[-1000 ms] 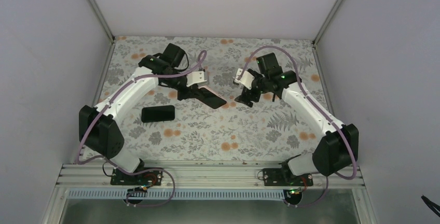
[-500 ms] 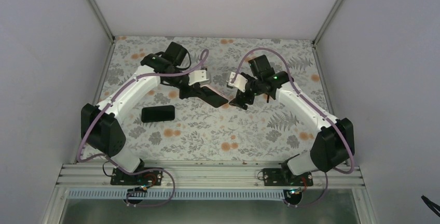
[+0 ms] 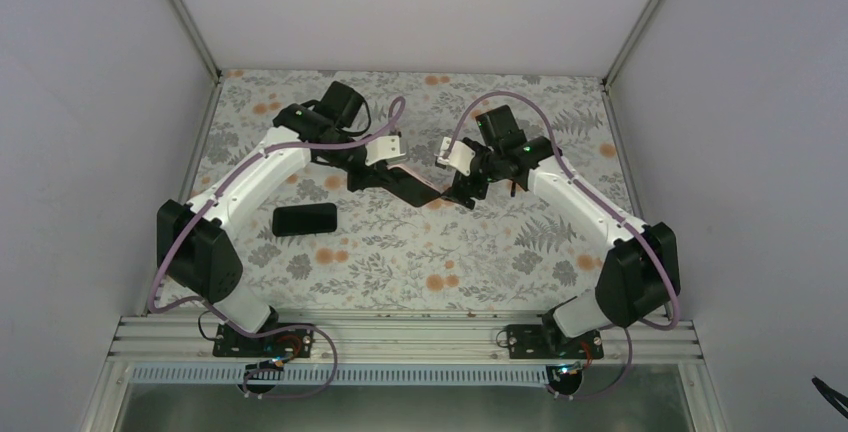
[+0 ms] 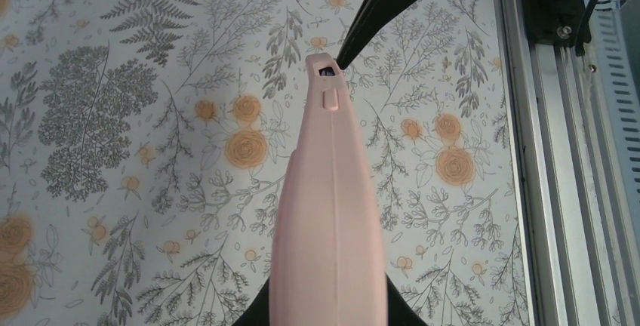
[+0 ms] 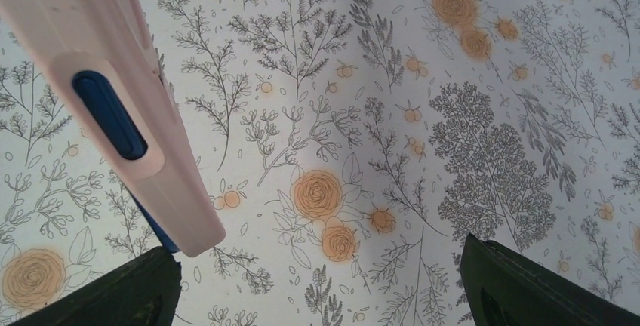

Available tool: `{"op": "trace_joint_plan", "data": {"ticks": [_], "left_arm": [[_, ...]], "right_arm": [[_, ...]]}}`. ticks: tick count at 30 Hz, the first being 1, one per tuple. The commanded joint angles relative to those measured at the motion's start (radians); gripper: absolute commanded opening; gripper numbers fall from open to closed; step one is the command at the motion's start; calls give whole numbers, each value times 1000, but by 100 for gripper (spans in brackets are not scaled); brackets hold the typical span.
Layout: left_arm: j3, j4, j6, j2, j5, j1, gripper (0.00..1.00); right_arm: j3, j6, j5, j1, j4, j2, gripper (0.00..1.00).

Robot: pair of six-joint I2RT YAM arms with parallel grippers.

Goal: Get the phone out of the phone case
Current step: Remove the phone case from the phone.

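Pale pink phone case, blue phone, grey-and-orange floral table.

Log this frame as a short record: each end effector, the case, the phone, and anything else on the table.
left end effector: shut on phone case, held edge-on above the table
right end effector: open, at the case's free end, not gripping
phone: blue edge shows, not yet out of the case
other: flat black rectangle lying on the table, apart from both arms

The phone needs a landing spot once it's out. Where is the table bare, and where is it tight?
Bare: the table's near-centre stretch, between the black slab and the right arm. Crowded: mid-table, where the left gripper holds the pink phone case and the open right gripper sits beside it.
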State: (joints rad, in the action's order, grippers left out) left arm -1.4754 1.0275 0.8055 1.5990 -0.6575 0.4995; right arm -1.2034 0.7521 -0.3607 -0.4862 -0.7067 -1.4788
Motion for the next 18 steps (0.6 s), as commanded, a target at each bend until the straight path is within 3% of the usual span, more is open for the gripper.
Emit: {"op": "trace_joint_plan", "data": {"ticks": [1, 18], "left_arm": [[-26, 14, 3, -31, -52, 22, 2], [-21, 3, -4, -25, -28, 30, 2]], "right_arm": [[-5, -3, 45, 0, 71, -19, 95], [-12, 38, -29, 2, -62, 18, 95]]}}
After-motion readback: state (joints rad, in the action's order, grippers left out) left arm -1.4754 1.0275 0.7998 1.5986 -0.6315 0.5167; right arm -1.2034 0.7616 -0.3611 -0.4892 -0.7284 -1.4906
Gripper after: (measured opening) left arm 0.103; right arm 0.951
